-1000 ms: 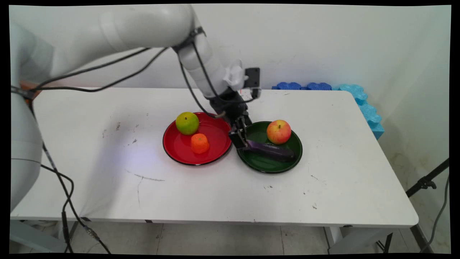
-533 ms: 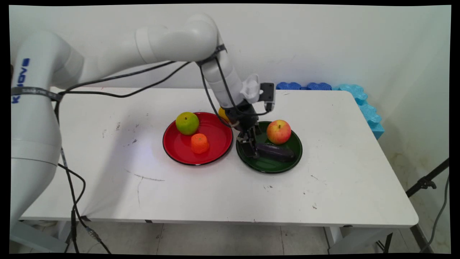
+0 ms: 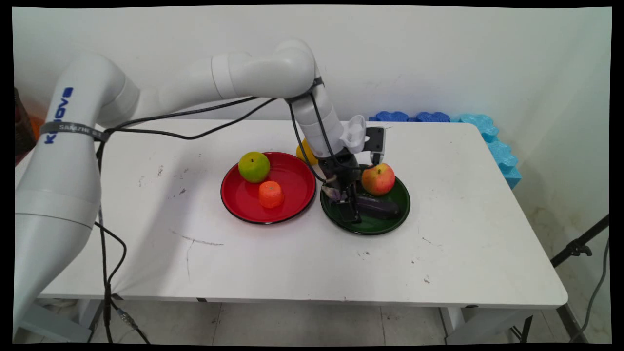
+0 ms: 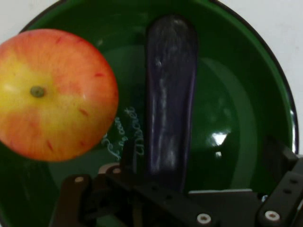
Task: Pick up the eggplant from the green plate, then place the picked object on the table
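Arm [image 3: 273, 80] bent low — gripper [image 3: 350, 210] over eggplant [image 4: 169, 94]

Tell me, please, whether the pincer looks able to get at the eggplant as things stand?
Probably yes: the pincer hangs right over the eggplant in the green plate, nothing between them. The apple lies beside it, apparently clear.

We see the eggplant's [image 4: 169, 94] near end hidden behind the gripper [image 4: 189, 198] linkage in the hand view. The arm covers part of a yellow-orange fruit [image 3: 302, 150], and the green plate [image 4: 246, 118] is cut off by the hand view's edges.
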You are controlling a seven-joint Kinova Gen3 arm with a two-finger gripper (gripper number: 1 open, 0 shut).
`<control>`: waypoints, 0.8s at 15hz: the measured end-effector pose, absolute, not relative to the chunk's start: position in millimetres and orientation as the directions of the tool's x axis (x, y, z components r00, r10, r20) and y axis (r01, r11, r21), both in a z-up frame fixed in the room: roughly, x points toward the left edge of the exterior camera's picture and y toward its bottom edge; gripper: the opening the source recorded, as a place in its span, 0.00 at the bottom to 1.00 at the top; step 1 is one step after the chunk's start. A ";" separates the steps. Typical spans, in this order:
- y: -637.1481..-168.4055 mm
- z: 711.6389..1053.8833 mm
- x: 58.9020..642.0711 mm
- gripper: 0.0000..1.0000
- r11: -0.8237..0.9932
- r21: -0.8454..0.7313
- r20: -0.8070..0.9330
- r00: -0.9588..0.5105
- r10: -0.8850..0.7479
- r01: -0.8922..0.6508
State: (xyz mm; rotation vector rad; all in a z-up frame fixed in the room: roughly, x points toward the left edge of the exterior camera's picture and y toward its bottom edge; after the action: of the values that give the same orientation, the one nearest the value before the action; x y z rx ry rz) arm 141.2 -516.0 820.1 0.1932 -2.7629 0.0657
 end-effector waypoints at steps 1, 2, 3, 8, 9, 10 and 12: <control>-517.2 818.3 140.0 1.00 0.990 -0.020 0.365 -0.923 -0.124 -0.141; -518.8 815.7 138.5 1.00 0.990 -0.020 0.365 -0.923 -0.121 -0.138; -519.8 814.1 137.5 1.00 0.991 -0.019 0.365 -0.923 -0.119 -0.136; -525.7 807.0 132.4 0.00 0.992 -0.020 0.367 -0.924 -0.109 -0.125; -526.4 806.4 131.7 0.00 0.992 -0.020 0.367 -0.924 -0.108 -0.124; -526.8 806.4 130.6 0.00 0.992 -0.019 0.368 -0.924 -0.107 -0.123; -526.4 808.9 129.1 0.00 0.991 -0.014 0.373 -0.920 -0.121 -0.136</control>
State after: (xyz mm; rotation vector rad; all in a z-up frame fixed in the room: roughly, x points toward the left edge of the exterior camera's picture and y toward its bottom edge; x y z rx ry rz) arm 129.1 -526.4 808.9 0.1842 -2.7545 0.0559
